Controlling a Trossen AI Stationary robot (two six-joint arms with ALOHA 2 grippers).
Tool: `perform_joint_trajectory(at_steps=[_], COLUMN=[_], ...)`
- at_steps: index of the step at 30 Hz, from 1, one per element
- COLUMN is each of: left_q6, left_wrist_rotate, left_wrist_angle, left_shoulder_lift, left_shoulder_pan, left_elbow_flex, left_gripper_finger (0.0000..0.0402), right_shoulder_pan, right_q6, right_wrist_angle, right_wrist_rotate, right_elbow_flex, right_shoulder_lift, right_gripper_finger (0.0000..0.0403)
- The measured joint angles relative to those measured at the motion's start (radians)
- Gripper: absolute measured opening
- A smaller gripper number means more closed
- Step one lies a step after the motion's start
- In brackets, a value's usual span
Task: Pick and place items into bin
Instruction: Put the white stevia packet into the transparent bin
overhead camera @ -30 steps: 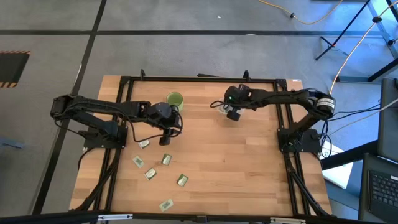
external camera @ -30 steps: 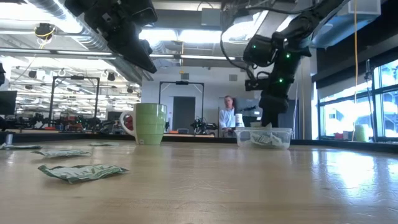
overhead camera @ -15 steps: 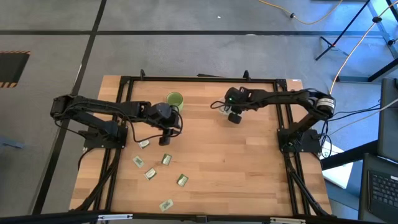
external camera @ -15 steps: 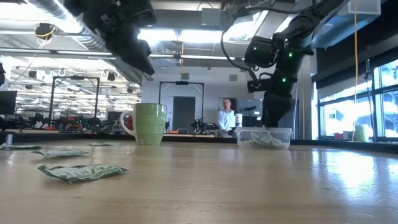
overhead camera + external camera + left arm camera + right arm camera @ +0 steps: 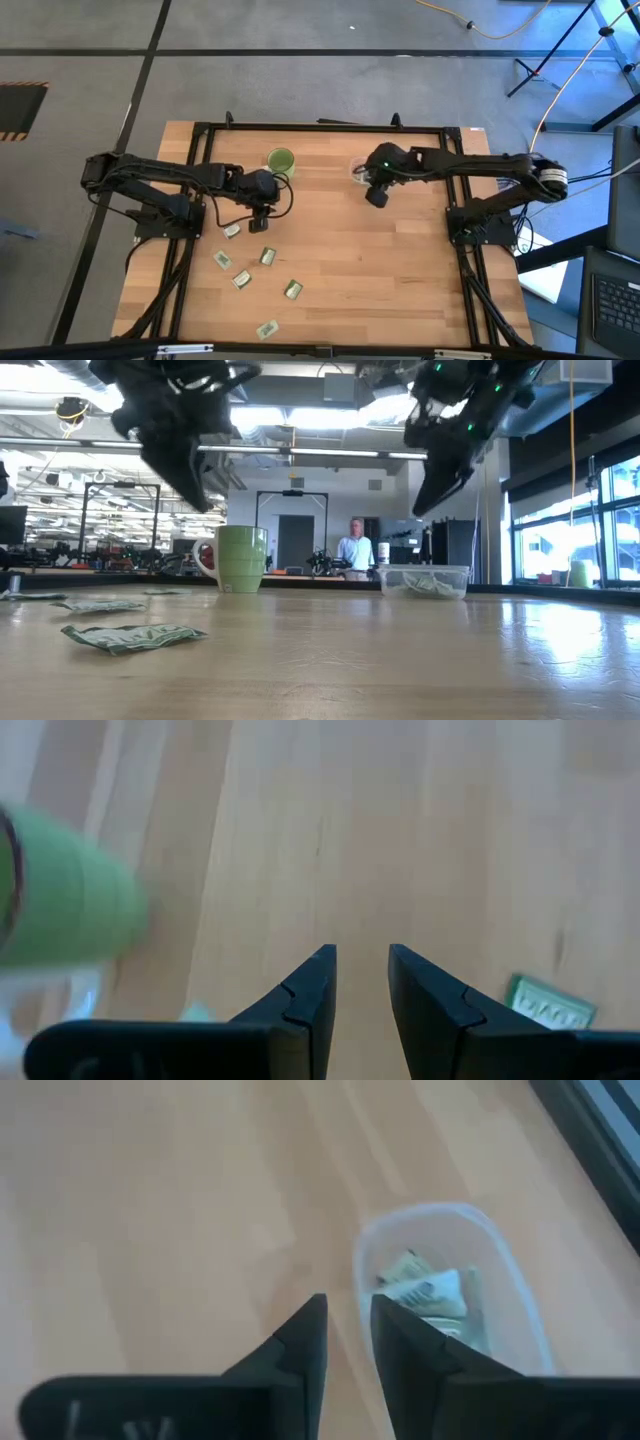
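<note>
Blurred in the left wrist view: green mug [image 5: 60, 905], one packet [image 5: 548, 1003] cut off beside the left hand [image 5: 360, 965]. Left hand slightly parted, holding nothing, above the worktop [image 5: 400, 260]. Right hand [image 5: 347, 1320] narrowly parted, empty, raised just short of the bin [image 5: 510, 1280], packets inside [image 5: 432, 1292]. Beyond, a person [image 5: 352, 548].

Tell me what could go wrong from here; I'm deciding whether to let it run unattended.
The left gripper hangs close to the green mug, so a careless swing toward the packets might knock it. The clear tub looks light; the right gripper, just beside it, could nudge it. The packets lie flat, so open jaws may slip off.
</note>
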Motion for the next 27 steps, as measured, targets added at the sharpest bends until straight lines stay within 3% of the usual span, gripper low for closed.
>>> perform_joint_trajectory(at_steps=[5, 9, 22, 27], left_q6=[-0.054, -0.159, -0.465, -0.511], left_wrist_rotate=[-0.013, -0.118, -0.306, -0.310], left_wrist_angle=[-0.009, -0.010, 0.030, 0.076], left_shoulder_lift=[0.000, 0.000, 0.000, 0.000], left_shoulder_pan=[0.000, 0.000, 0.001, 0.024], left_elbow_flex=[-0.073, -0.142, -0.251, -0.289], left_gripper_finger=[0.0088, 0.0088, 0.0088, 0.0088], right_shoulder_pan=[0.083, 0.118, 0.126, 0.126], right_q6=[0.027, 0.028, 0.028, 0.028], right_wrist_angle=[0.012, 0.036, 0.071, 0.076], right_wrist_rotate=[0.001, 0.002, 0.003, 0.003], right_elbow_flex=[0.000, 0.000, 0.000, 0.000], right_shoulder_lift=[-0.041, -0.044, -0.043, -0.043], right_gripper_finger=[0.0085, 0.0085, 0.0085, 0.0085])
